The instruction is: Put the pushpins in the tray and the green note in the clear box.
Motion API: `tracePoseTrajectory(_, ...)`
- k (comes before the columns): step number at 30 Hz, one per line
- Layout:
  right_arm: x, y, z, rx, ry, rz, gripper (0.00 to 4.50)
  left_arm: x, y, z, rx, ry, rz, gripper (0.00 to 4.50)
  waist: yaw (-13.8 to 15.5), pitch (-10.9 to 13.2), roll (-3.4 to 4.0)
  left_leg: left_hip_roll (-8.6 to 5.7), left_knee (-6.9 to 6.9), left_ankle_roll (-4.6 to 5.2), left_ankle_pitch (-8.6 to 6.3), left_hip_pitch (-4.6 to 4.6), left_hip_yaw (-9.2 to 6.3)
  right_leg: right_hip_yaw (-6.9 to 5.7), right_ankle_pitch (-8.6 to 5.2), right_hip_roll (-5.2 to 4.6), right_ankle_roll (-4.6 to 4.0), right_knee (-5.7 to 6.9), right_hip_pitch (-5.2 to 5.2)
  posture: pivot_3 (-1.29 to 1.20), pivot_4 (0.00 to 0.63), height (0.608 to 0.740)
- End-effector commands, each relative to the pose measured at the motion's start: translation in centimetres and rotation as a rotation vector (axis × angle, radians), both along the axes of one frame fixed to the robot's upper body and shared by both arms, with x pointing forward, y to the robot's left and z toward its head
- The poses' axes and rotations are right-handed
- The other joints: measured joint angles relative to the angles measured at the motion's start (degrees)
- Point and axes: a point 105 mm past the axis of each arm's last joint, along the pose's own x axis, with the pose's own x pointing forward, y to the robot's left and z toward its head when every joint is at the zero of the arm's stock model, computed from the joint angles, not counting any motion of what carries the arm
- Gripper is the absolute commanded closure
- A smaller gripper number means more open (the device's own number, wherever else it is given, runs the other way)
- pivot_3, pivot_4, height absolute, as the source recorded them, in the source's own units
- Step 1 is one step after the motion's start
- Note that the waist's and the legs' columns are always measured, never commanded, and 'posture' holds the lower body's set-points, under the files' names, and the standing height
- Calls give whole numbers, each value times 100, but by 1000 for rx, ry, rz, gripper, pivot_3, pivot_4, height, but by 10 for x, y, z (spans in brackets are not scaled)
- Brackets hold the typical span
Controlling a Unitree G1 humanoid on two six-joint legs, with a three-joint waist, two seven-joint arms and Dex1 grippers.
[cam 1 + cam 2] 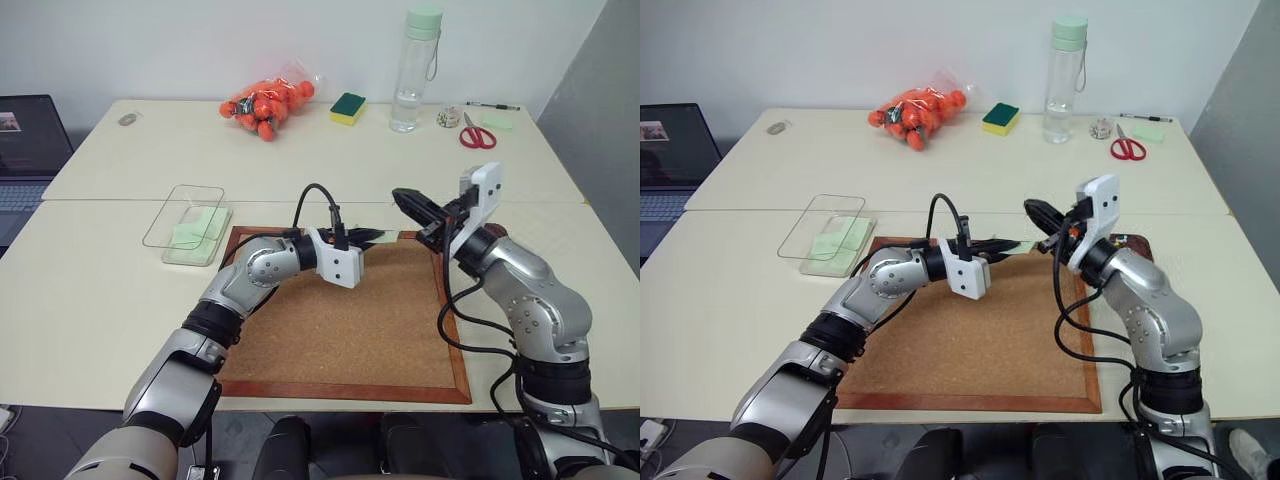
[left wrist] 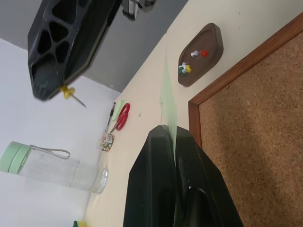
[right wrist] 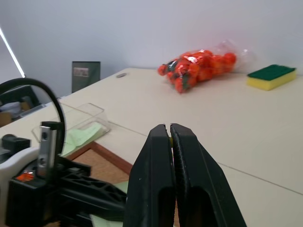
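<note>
Fingers first: the left gripper is pinched shut on the green note, held edge-on over the cork board's far edge, and the right gripper is pressed together on a yellow pushpin. Clear box sits off the board's far left corner, tray off its far right corner. That note looks feather-light and floppy, so I'd grip near an edge. The pin is tiny, hard and slippery, best taken by its head. Left wrist view shows the pins already in the tray; the head views don't resolve them.
</note>
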Motion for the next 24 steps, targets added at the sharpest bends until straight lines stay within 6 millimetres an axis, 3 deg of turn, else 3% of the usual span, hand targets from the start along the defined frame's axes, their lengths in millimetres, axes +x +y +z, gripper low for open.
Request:
tracePoseTrajectory(1,5,-42,6,-116,-89,-173,4500,-6,6,14,-43,-25,-3,4436,0,0,0,0,0,0,0,0,0,0,0,0,0,0,0,0,150,740)
tracePoseTrajectory(6,21,-98,-32,-312,-5,-428,4500,-17,19,22,-82,-17,24,4436,1,0,0,2,-2,0,0,-1,3,2,0,-1,0,-2,-1,0,150,740)
tracePoseTrajectory(13,42,-131,-61,-399,99,-572,4500,-28,28,21,-83,12,57,4436,-46,0,1,7,0,2,1,8,6,8,0,5,-1,6,0,0,150,740)
tracePoseTrajectory(24,49,-140,-68,-352,158,-583,2120,-34,36,21,-75,23,97,4500,-31,0,1,5,-1,3,2,3,7,8,0,1,-1,2,0,0,150,740)
